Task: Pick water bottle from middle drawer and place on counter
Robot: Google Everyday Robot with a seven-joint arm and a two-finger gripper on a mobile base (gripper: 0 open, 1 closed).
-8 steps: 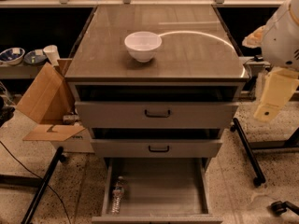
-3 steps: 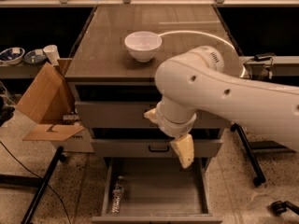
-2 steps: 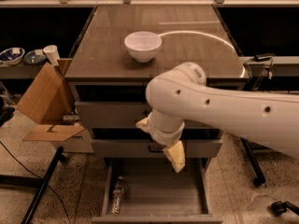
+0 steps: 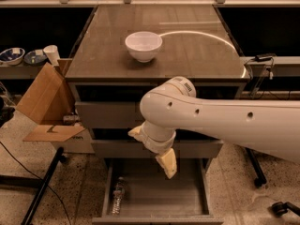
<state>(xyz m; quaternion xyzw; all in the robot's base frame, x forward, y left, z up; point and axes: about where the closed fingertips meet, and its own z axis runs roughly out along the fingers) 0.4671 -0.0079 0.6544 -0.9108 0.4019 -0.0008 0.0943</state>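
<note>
The water bottle (image 4: 117, 197) lies on its side along the left wall of the open drawer (image 4: 161, 198), at the bottom of the cabinet. The counter (image 4: 192, 50) is the glossy top above. My white arm reaches in from the right across the cabinet front. My gripper (image 4: 152, 153) hangs at the arm's end, over the drawer's back edge. It is above and to the right of the bottle and not touching it. Its cream fingers (image 4: 168, 164) are spread apart and hold nothing.
A white bowl (image 4: 143, 45) stands on the counter near its front, just left of the middle. Two closed drawer fronts (image 4: 105, 115) sit above the open drawer. An open cardboard box (image 4: 44, 102) stands left of the cabinet, with a black stand leg (image 4: 42, 191) below it. Wheeled legs (image 4: 255, 172) are at right.
My arm has swung in from the right side to the front of the cabinet. The gripper has come down and left toward the open drawer. The bottle has not moved.
</note>
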